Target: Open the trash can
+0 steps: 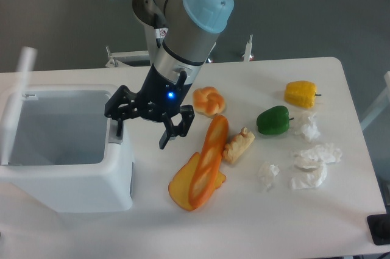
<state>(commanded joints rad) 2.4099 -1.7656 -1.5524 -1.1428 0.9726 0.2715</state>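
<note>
We take this for a robotics lab or test room rather than a home. A bare white table [341,222] with rounded corners stands against a plain grey wall, and an industrial arm [183,33] with pale blue joint caps reaches over it from the far edge. Metal brackets [122,58] show at that far edge. From the middle to the right, plastic-looking food props such as a green pepper [272,119] and a baguette [209,161] lie among crumpled white tissues [314,164], set out like test objects.
</note>
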